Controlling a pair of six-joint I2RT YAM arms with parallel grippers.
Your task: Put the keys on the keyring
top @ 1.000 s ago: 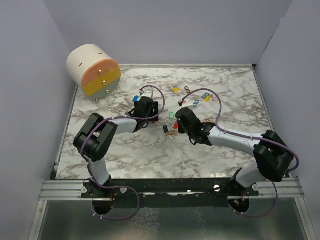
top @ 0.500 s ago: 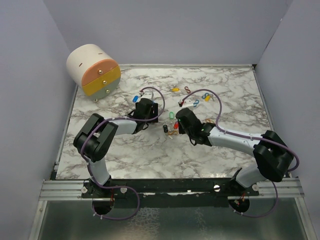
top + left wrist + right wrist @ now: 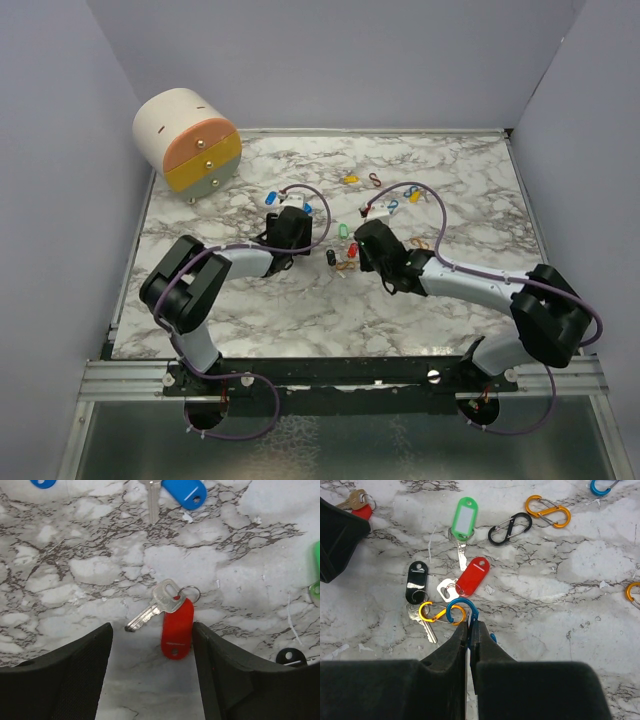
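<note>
**Top view.** My left pincer [image 3: 287,222] and right pincer [image 3: 362,240] are both low over the middle of the marble table [image 3: 250,310], near each other. Coloured keys are scattered between and beyond them. The table edges and the round drawer box [image 3: 188,140] are well apart from the work, so there is open room on every side.

**Left wrist.** Left pincer spread wide, holding nothing. A red-tagged key [image 3: 177,627] lies flat between the fingers on its own small ring, touching neither finger. A blue-tagged key [image 3: 184,491] lies beyond.

**Right wrist.** Right pincer pressed together, pinching the blue wire clip [image 3: 462,611].
- Just ahead lie a black-tagged key [image 3: 416,582], a second red-tagged key [image 3: 473,576] and a green-tagged key [image 3: 464,519].
- An orange clip [image 3: 436,612] lies on the table below the blue wire clip; they are not linked.
- My reading: no key is clearly threaded on yet, so nearly all is left to do.
- This cluster is crowded, with little slack for swinging the clip.
</note>
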